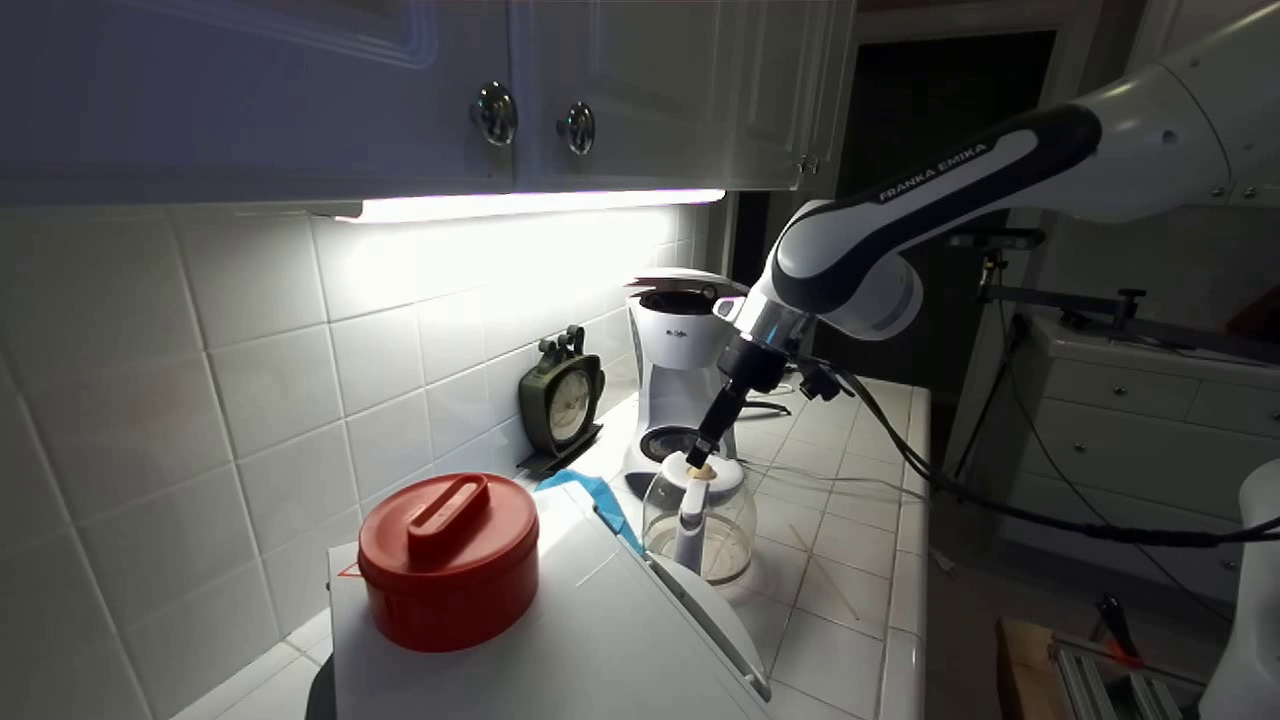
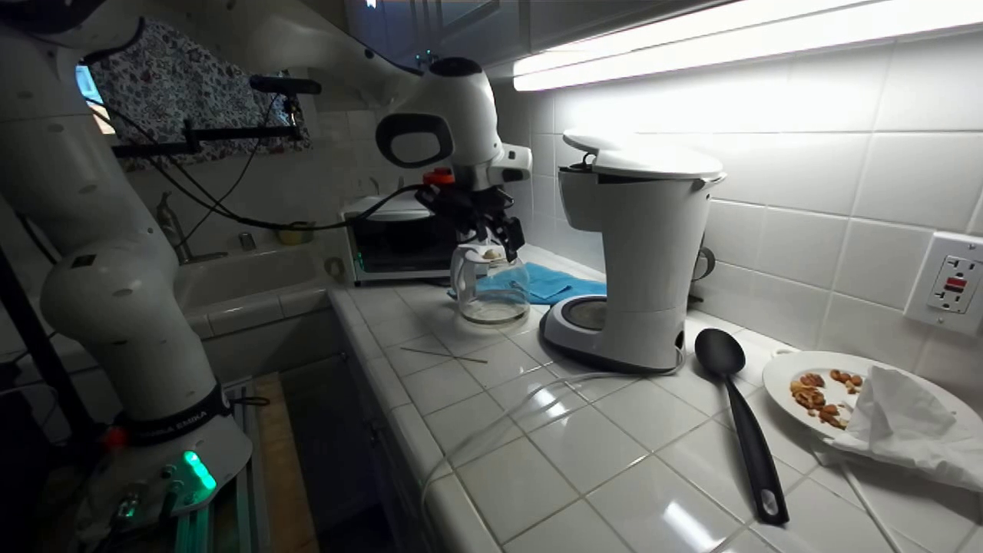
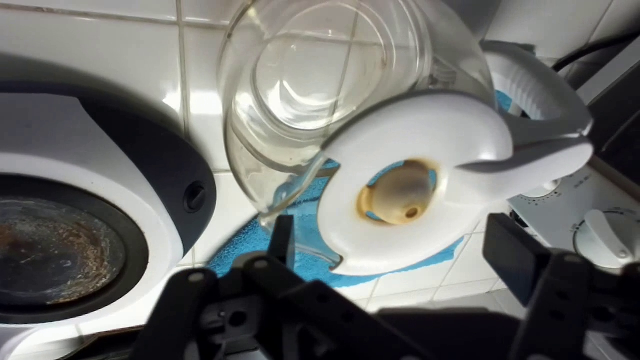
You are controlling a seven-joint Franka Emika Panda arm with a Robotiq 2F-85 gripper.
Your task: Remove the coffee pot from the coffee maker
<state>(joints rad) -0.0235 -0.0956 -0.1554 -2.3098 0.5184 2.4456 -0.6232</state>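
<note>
Fingers (image 3: 282,240) spread wide, an unclenched robot gripper (image 3: 397,247) points down at a clear-glass coffee pot (image 2: 493,292), standing upright on a white tiled counter (image 2: 645,407) in both exterior views. The pot's white lid (image 3: 445,145), stained tan around its center, sits below the gap between the fingers; whether either one touches it cannot be told. On one side of the gripper, just apart from the pot, rises the white coffee maker (image 2: 645,261), its dark, worn hot plate (image 3: 55,255) exposed and its top cover (image 2: 656,160) ajar. The pot's handle (image 1: 690,525) extends on the gripper's opposite side, toward a white toaster oven (image 1: 600,640) topped by a red lidded container (image 1: 450,590). A blue cloth (image 2: 557,284) lies lower than the gripper, on the counter between toaster oven and coffee maker. Farther from the gripper, past the coffee maker, a black spoon (image 2: 741,415) rests near a white plate (image 2: 777,376) bearing nuts (image 2: 810,395) and a crumpled napkin (image 2: 906,422). A green-framed dial (image 1: 570,402) stands by the wall (image 1: 280,420) near the coffee maker, while a bright tube light (image 1: 540,205) glows higher than the gripper, beneath the cabinets (image 1: 680,95).
</note>
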